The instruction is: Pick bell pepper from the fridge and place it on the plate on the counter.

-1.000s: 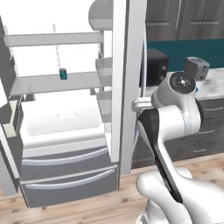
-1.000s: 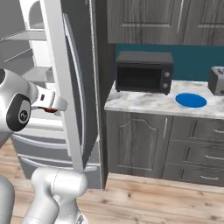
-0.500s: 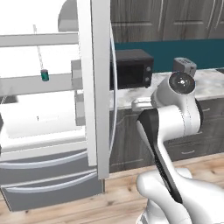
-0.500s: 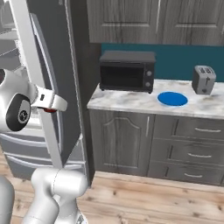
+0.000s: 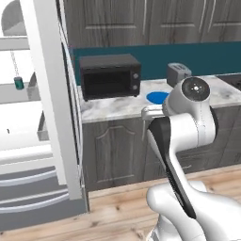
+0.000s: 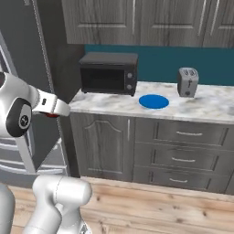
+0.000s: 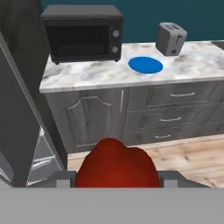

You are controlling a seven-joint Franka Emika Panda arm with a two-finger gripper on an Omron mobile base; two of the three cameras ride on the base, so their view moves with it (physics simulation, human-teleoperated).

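The bell pepper (image 7: 116,164) sits clamped between the two fingers of the gripper (image 7: 116,177), a lumpy red mass low in the hand view with a grey finger pad pressed against each flank; in the right base view a sliver of red (image 6: 51,114) shows under the white hand, off the left end of the counter (image 6: 192,106) and in front of the dark cabinet side. The plate (image 6: 153,101) lies flat on the counter, nearer the front edge than the back wall, between the black microwave (image 6: 109,72) toward the counter's left end and the grey toaster (image 6: 187,82) farther right by the teal backsplash; it touches neither, and nothing rests on it. From the hand view the plate (image 7: 145,65) is ahead of and above the pepper, well apart from it, with the counter's front edge and the grey wood-grain drawer fronts (image 7: 175,111) between. The fridge (image 5: 28,155) stands left of the counter in the left base view, its door (image 5: 54,103) swung open edge-on toward the camera, with grey shelves and a white drawer front visible inside. A small teal can (image 5: 19,83) stands upright on a shelf near the middle of the fridge's width. In that view the arm's white wrist covers part of the plate (image 5: 155,97)
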